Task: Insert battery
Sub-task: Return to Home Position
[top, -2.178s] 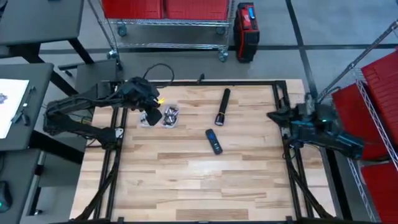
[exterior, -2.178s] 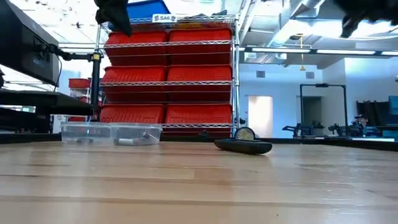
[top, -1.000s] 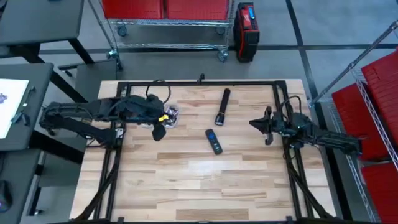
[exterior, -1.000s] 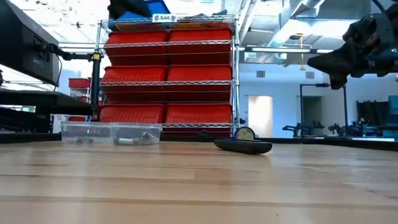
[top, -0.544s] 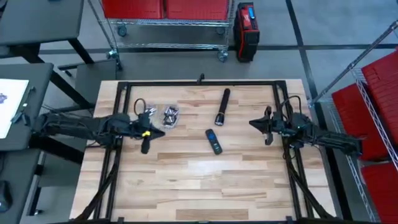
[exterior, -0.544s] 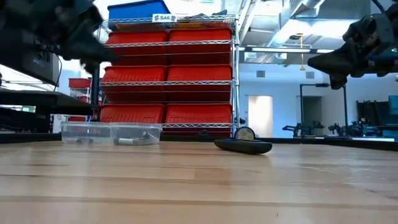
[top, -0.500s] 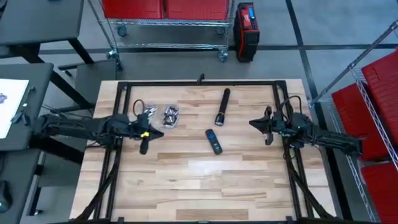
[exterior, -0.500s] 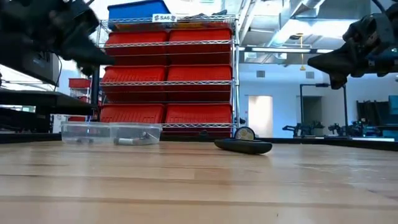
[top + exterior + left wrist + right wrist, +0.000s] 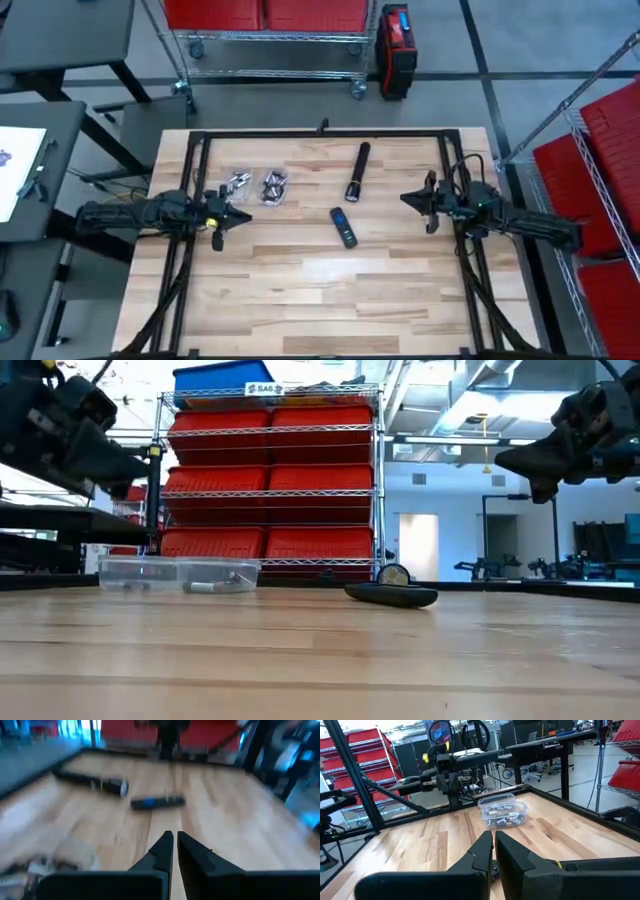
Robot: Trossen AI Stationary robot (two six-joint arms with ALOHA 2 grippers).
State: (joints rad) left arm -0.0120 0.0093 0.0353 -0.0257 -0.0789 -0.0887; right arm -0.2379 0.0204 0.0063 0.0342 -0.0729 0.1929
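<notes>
A black flashlight (image 9: 357, 170) and a black remote control (image 9: 343, 226) lie flat on the wooden table, near its middle. Two small clear containers (image 9: 255, 186) with silvery batteries (image 9: 502, 815) inside stand at the far left. My left gripper (image 9: 243, 214) hovers shut just nearside of the containers, near the table's left edge, pointing toward the remote (image 9: 157, 801). My right gripper (image 9: 405, 198) hovers shut above the table's right side, pointing left toward the containers (image 9: 503, 811). Neither holds anything.
A black metal frame (image 9: 320, 133) runs around the table. Red bin shelves (image 9: 270, 490) stand beyond the far edge. Bare wood spreads over the near half of the table (image 9: 330, 300).
My left gripper has drawn back from beside the containers toward the table's left edge and come down lower, staying shut. The flashlight, remote and containers have not moved.
</notes>
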